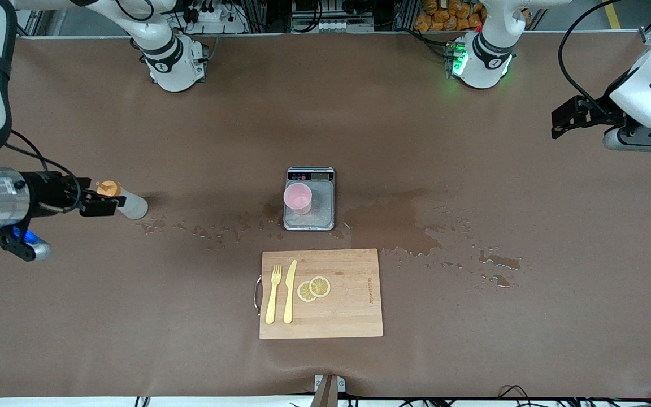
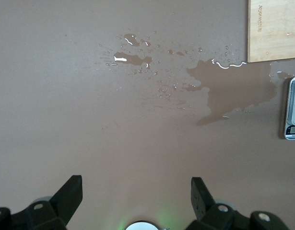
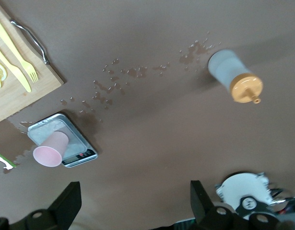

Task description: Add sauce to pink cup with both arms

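The sauce bottle (image 1: 131,206), whitish with an orange nozzle cap, stands upright on the table toward the right arm's end; it also shows in the right wrist view (image 3: 231,74). My right gripper (image 1: 101,204) hangs in the air beside and above it, open and empty (image 3: 135,196). The pink cup (image 1: 298,198) stands on a small scale (image 1: 322,212) at mid-table, and shows in the right wrist view (image 3: 50,149). My left gripper (image 1: 558,121) is open and empty (image 2: 136,191), high over the bare table at the left arm's end.
A wooden cutting board (image 1: 348,305) with a yellow fork (image 1: 272,294), a knife (image 1: 289,291) and lemon slices (image 1: 313,288) lies nearer the front camera than the scale. Wet patches (image 1: 399,223) spread beside the scale, and droplets (image 1: 212,232) lie between it and the bottle.
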You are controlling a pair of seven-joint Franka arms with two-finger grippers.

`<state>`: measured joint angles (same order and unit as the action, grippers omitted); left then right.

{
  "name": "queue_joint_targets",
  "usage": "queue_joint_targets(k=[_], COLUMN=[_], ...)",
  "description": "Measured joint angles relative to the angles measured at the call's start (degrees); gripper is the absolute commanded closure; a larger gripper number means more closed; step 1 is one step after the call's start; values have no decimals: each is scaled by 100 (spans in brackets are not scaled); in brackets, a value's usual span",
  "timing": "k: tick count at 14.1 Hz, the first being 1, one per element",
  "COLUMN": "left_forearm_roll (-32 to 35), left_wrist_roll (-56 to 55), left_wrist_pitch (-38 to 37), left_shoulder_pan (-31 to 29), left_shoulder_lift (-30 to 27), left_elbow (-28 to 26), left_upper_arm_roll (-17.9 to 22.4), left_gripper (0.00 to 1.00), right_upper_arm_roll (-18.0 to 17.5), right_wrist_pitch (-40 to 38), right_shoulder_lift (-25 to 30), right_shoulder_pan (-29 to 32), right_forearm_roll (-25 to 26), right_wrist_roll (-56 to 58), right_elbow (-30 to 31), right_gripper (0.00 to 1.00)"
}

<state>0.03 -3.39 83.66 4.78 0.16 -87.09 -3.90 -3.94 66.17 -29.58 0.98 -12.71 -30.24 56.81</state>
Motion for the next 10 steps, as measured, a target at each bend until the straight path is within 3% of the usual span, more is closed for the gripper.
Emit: queue_joint_targets(k=[6,10], left_forearm_roll=[0,0], left_wrist_roll=[0,0], left_wrist_pitch=[14,17], left_shoulder_pan=[-21,-21], left_shoulder_lift=[2,3], left_elbow=[0,0], left_upper_arm_roll=[2,2], left_gripper=[0,0], right_upper_arm_roll=[-1,39], right_wrist_pitch=[22,788], right_shoulder_lift=[928,1617], right_shoulder_pan=[-260,-260], right_forearm_roll=[778,938], right_wrist_roll=[479,955], right_elbow=[132,1099], right_gripper=[0,0])
